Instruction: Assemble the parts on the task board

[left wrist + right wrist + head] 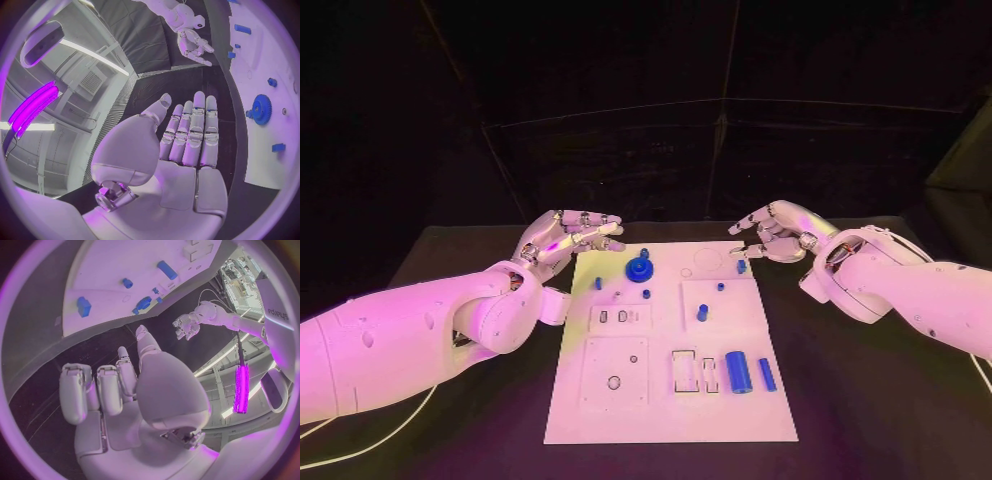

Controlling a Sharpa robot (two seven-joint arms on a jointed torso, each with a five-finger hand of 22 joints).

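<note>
Now both hands hover empty at the board's far corners, left hand (570, 236) fingers straight and apart, right hand (776, 232) loosely curled, white board (589, 420) mid-tabletop (877, 420), blue gear (640, 268) nearest the left hand, blue cylinder (738, 372) lying near its front.

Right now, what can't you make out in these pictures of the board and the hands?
- Head view: the small blue parts on the task board are too small to tell their shapes.
- Head view: right hand has its fingers curled under, hiding any contents.
- Left wrist view: the board is cut off by the circle's rim.
</note>
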